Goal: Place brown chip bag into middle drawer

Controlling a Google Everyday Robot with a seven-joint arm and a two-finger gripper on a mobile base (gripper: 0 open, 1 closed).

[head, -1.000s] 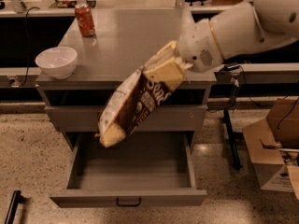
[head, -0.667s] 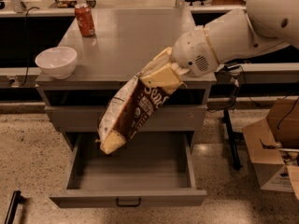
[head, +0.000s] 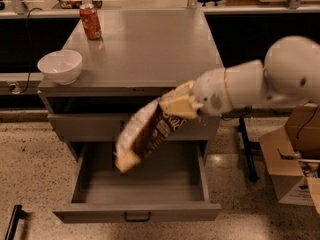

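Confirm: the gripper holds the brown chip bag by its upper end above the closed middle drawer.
One error: the camera view shows the middle drawer pulled open, not closed. The gripper does hold the brown chip bag by its upper end above the open drawer.

- Grey cabinet top (head: 150, 44), flat and matte.
- At far left on it, red soda can (head: 90, 21), upright.
- At near left corner, white bowl (head: 60, 66), upright, well apart from the can.
- Below, speckled floor (head: 30, 174), with cardboard box (head: 295, 169) at right.
- Just off the top's near right edge, gripper (head: 177, 101), clamped on upper end of brown chip bag (head: 147, 134), hanging tilted above open middle drawer (head: 150, 186).
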